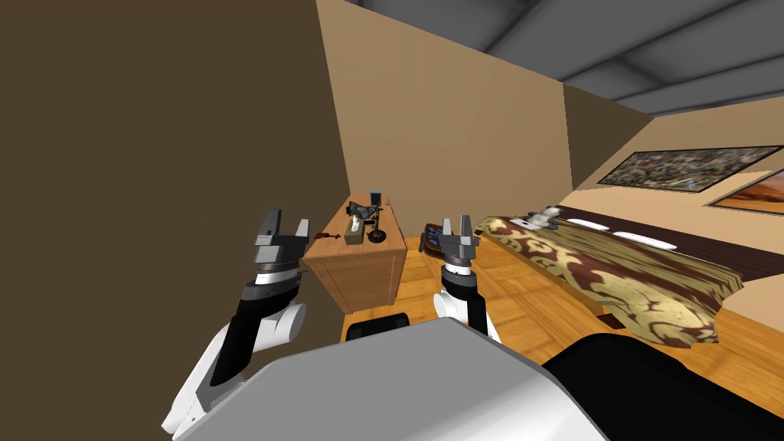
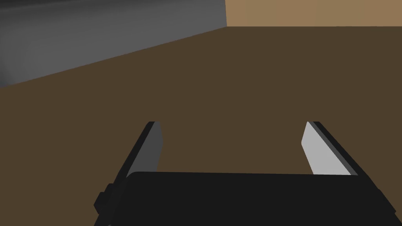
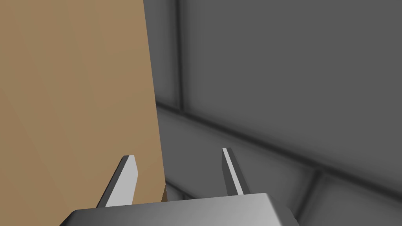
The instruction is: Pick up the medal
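A small dark red thing, likely the medal [image 1: 331, 235], lies on the near left part of a wooden cabinet's top [image 1: 390, 227]. The cabinet stands ahead of me in the room's corner. My left gripper [image 1: 287, 224] is raised just left of the cabinet's near corner, short of the medal, and is open with nothing between its fingers. In the left wrist view this gripper [image 2: 232, 125] faces a flat brown wall. My right gripper [image 1: 456, 227] is raised to the right of the cabinet, open and holding nothing. It also appears in the right wrist view [image 3: 178, 154].
On the cabinet also stand a tissue box [image 1: 354, 228], a dark desk lamp [image 1: 373, 223] and a dark cup [image 1: 375, 197]. A dark brown wall [image 1: 153, 191] runs close on my left. A bed with a gold and maroon cover [image 1: 612, 276] lies to the right, with a dark bag [image 1: 432, 233] on the wooden floor between.
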